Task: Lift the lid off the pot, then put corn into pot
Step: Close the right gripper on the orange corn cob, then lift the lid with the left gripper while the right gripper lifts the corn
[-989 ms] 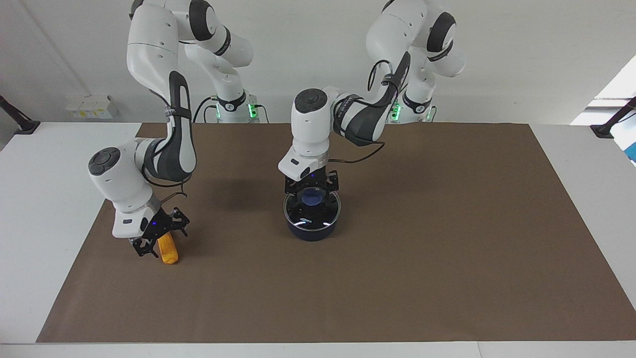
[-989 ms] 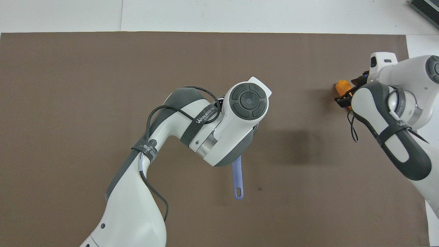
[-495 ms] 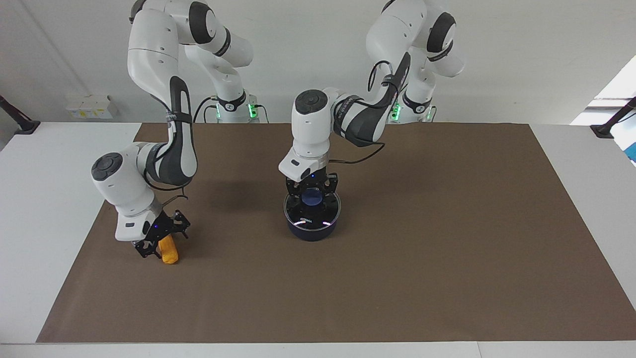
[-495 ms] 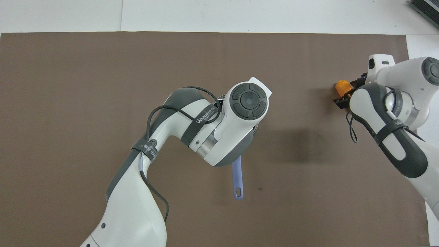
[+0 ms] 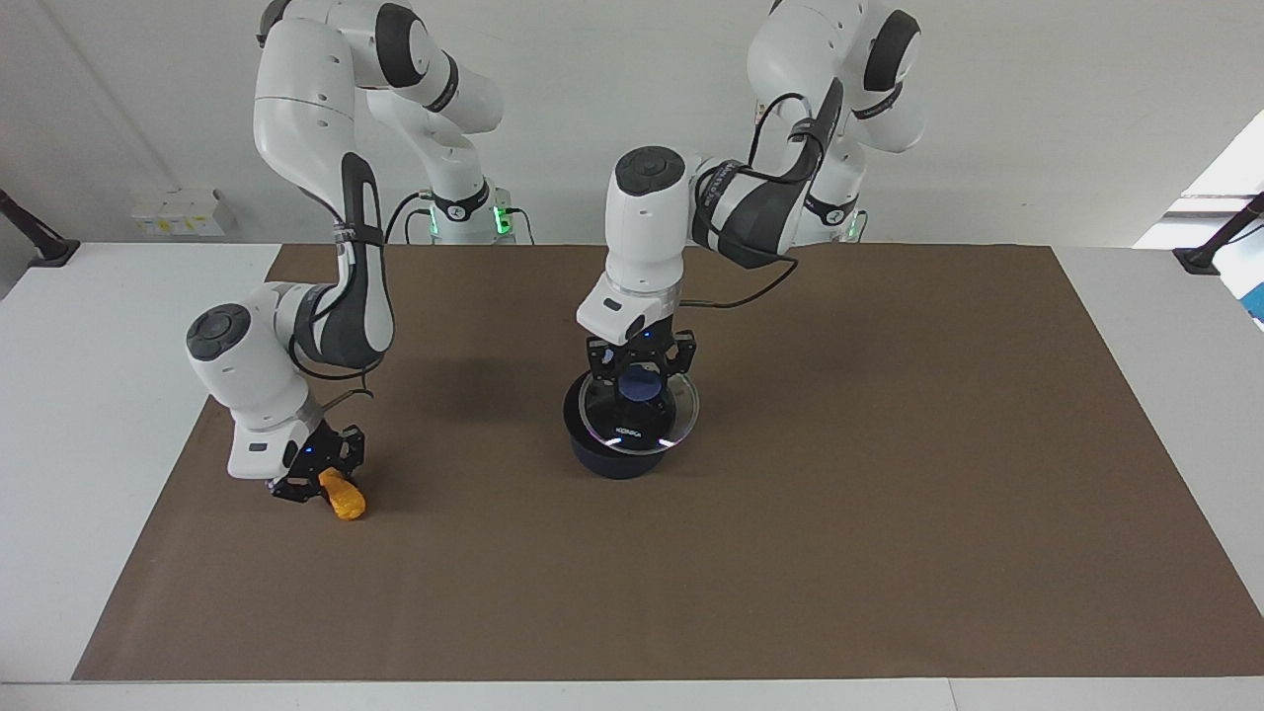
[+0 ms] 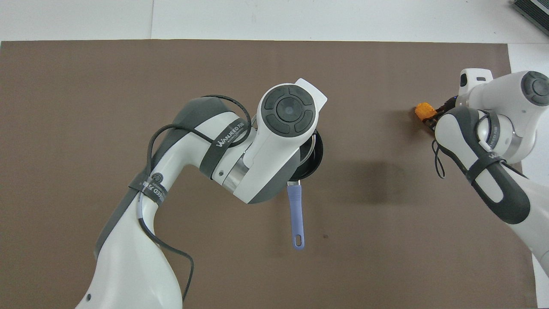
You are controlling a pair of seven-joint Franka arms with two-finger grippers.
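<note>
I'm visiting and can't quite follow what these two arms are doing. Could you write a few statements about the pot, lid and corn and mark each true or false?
1. The left gripper holds the lid by its knob. True.
2. The lid sits squarely on the pot. False: it is raised and shifted off-centre.
3. The corn is inside the pot. False: it is at the right gripper, toward the right arm's end of the table.
4. The pot's handle points toward the robots. True.

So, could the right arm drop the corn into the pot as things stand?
Probably not yet: the lid, held by the left gripper, hangs over most of the pot; the right gripper grips the corn.
</note>
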